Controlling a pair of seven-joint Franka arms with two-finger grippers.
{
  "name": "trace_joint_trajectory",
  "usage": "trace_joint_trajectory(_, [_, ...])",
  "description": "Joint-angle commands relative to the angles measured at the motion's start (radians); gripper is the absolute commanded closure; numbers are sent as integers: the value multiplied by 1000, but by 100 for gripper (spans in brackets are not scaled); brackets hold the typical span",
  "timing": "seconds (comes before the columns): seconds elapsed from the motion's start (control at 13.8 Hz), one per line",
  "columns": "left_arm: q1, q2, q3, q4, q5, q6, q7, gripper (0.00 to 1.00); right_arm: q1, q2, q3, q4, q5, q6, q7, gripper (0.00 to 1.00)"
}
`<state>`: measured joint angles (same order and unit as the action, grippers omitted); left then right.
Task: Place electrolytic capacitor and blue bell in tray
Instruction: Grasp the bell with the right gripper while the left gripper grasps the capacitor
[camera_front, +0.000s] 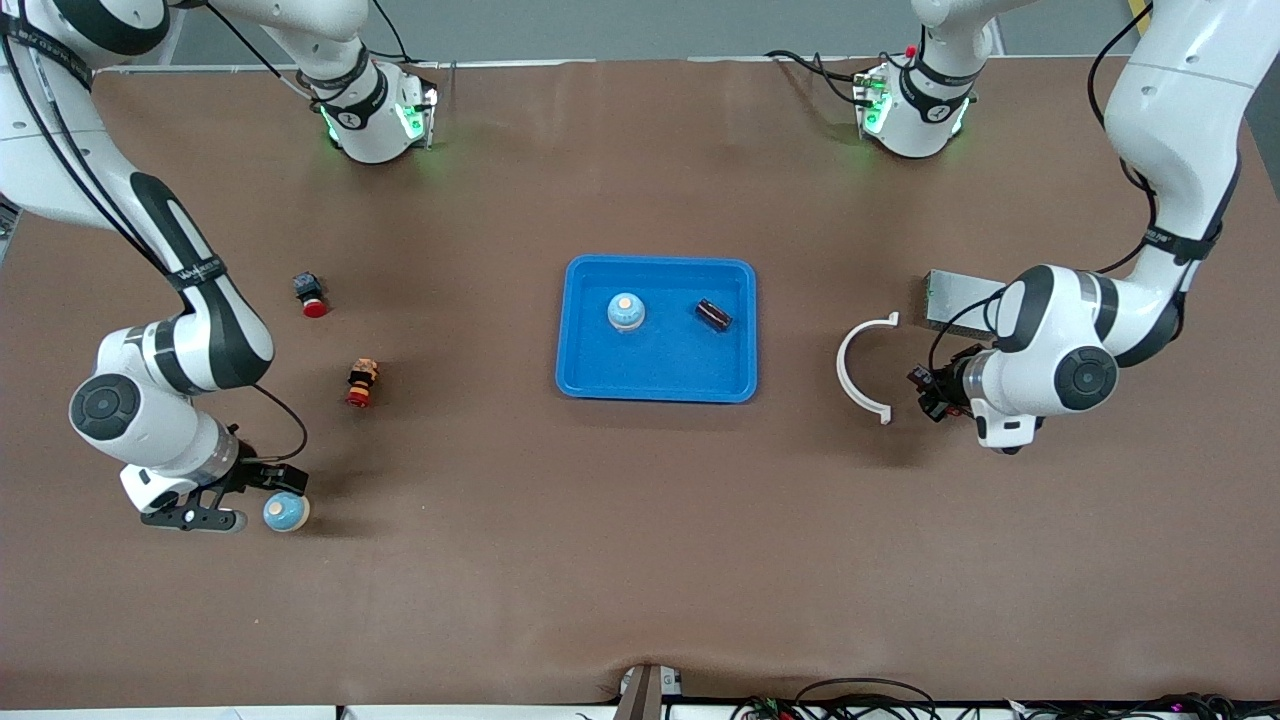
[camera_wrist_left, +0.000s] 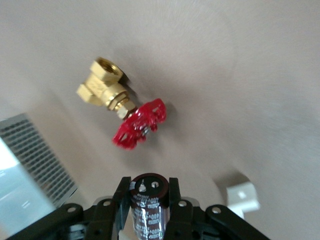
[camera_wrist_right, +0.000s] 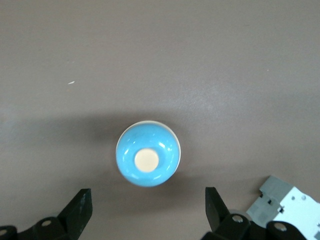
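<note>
The blue tray (camera_front: 590, 375) lies mid-table with a blue bell (camera_front: 625, 312) and a dark capacitor (camera_front: 713, 314) in it. My left gripper (camera_wrist_left: 149, 192) is shut on another electrolytic capacitor (camera_wrist_left: 150, 207), a dark brown cylinder with white print. In the front view that gripper (camera_front: 935, 395) is low, beside the white bracket and mostly hidden under the wrist. My right gripper (camera_wrist_right: 146, 200) is open just over a second blue bell (camera_wrist_right: 148, 153), which stands upright on the table, apart from the fingers (camera_wrist_right: 80, 202). This bell (camera_front: 287, 511) stands near the right arm's end, beside the right gripper (camera_front: 248, 500).
A brass valve with a red handle (camera_wrist_left: 125, 112) lies just ahead of the left gripper. A grey metal box (camera_front: 960, 298) and a white curved bracket (camera_front: 865, 368) lie nearby. A red push button (camera_front: 313, 296) and a small red-and-black part (camera_front: 361, 383) lie toward the right arm's end.
</note>
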<state>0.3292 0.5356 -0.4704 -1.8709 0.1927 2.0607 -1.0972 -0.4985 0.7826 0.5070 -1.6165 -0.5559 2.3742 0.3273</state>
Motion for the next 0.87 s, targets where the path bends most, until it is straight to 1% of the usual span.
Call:
trace_joint_trajectory(0.0, [-51, -22, -5, 107, 10, -146, -82, 100, 20, 61, -10, 73, 8, 0, 1, 0])
trace_joint_trajectory(0.43, [-237, -9, -7, 185, -19, -154, -358, 100, 38, 103, -13, 92, 5, 42, 12, 0])
trace_joint_trajectory(0.58, [-278, 1, -7, 211, -77, -154, -424, 100, 40, 103, -19, 96, 4, 42, 3, 0])
trace_joint_trajectory(0.8, [-347, 26, -7, 245, -149, -146, -524, 100, 78, 103, -62, 110, 4, 42, 2, 0])
